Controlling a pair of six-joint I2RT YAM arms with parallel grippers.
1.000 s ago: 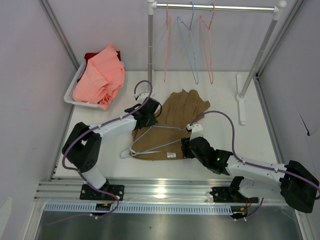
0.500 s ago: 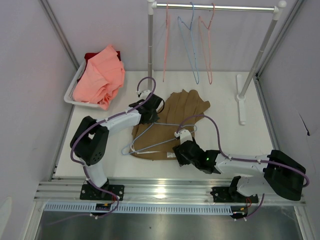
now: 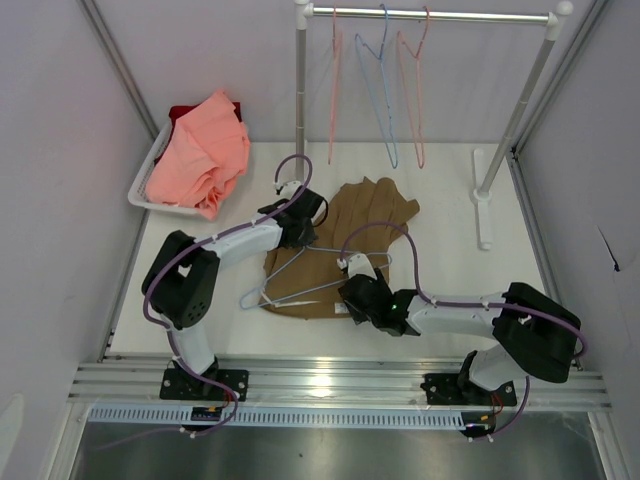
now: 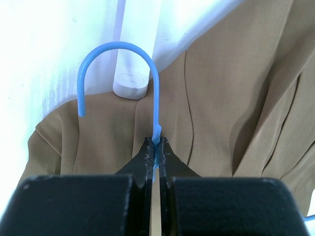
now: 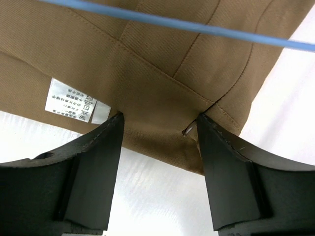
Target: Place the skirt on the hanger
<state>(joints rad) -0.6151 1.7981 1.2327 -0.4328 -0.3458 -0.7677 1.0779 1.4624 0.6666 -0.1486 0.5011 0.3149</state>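
The tan-brown skirt [image 3: 355, 215] lies flat on the white table with its waistband toward the arms. The pale blue hanger [image 3: 300, 290] lies on top of it. My left gripper [image 3: 300, 228] is shut on the hanger's neck just below the curved hook [image 4: 156, 98], with the skirt [image 4: 236, 88] beneath it. My right gripper [image 3: 356, 296] is open at the skirt's near edge. In the right wrist view its fingers [image 5: 93, 162] straddle the waistband [image 5: 162, 73] beside the white label [image 5: 69, 101]. The hanger's bar [image 5: 197, 27] crosses above.
A white basket [image 3: 140, 185] with a salmon-pink garment [image 3: 200, 150] stands at the back left. A clothes rack [image 3: 430, 15] at the back holds two pink hangers and a blue one [image 3: 380, 90]. Its pole [image 3: 300, 90] and foot [image 3: 482, 200] stand close to the skirt.
My right gripper has moved down to the skirt's near edge and turned. My left gripper moved slightly away with the hanger, still shut on it.
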